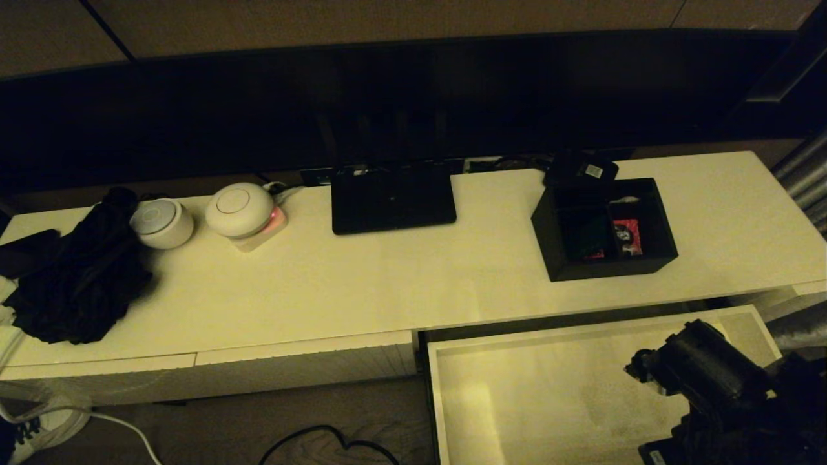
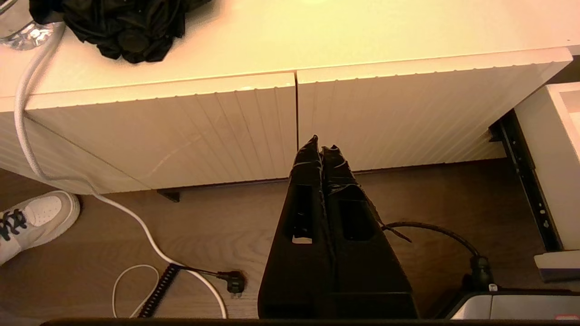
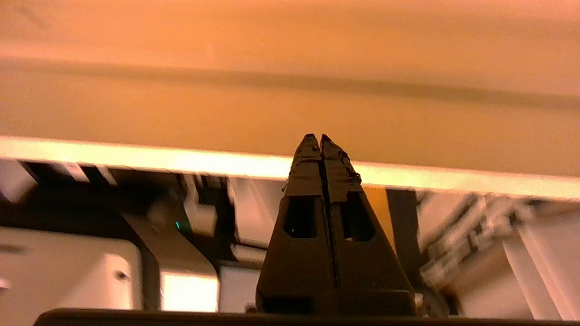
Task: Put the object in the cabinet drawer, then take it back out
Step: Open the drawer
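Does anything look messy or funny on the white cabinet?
Mostly it's tidy. The odd bit is a crumpled black cloth heaped at the cabinet top's left end. The drawer is pulled open with nothing in it, and the black box sits upright on top, nothing spilled. The right pincer is shut and holds nothing.

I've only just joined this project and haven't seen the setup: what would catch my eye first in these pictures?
Probably the open drawer, pulled out at the cabinet's right half, its pale inside bare where it shows. Just above it on the cabinet top sits the black organiser box, red packets showing inside. The right gripper, shut and empty, is over the drawer's right end; the left gripper hangs parked, shut, before the closed fronts.
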Motion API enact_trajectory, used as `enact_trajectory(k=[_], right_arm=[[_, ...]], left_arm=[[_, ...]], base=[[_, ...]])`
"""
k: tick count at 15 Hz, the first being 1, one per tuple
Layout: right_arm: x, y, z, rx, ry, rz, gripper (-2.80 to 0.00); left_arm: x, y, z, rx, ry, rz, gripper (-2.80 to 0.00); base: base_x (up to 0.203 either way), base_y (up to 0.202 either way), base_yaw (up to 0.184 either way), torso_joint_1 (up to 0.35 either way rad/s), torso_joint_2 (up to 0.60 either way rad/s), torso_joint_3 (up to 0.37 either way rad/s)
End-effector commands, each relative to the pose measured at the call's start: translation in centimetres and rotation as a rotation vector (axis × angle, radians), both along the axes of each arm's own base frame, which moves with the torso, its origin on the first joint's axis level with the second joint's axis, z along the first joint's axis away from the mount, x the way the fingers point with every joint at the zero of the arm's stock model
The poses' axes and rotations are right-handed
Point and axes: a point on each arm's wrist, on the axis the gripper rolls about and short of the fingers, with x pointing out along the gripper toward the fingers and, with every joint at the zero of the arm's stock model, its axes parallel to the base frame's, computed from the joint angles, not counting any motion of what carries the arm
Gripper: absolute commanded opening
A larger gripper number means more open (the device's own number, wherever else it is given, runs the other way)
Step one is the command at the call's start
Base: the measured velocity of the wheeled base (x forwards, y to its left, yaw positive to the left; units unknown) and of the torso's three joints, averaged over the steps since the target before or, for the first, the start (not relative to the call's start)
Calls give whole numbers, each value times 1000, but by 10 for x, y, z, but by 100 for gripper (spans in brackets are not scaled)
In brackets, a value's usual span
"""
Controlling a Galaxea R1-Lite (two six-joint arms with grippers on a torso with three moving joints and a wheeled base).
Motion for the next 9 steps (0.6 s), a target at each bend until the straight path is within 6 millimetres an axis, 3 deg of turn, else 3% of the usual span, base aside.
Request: enact_trajectory(k=[1, 4, 9], right_arm=[[-8, -6, 27, 40, -168, -20, -280], [-20, -12, 44, -56, -348, -57, -280], [-42, -20, 88, -87, -570, -34, -280]], left_arm=[[0, 0, -1, 0, 3, 0, -280], [0, 0, -1, 0, 3, -1, -280], [0, 0, -1, 0, 3, 1, -280]], base=[[0, 0, 0, 0, 0, 0], [0, 0, 0, 0, 0, 0], [0, 0, 0, 0, 0, 0]])
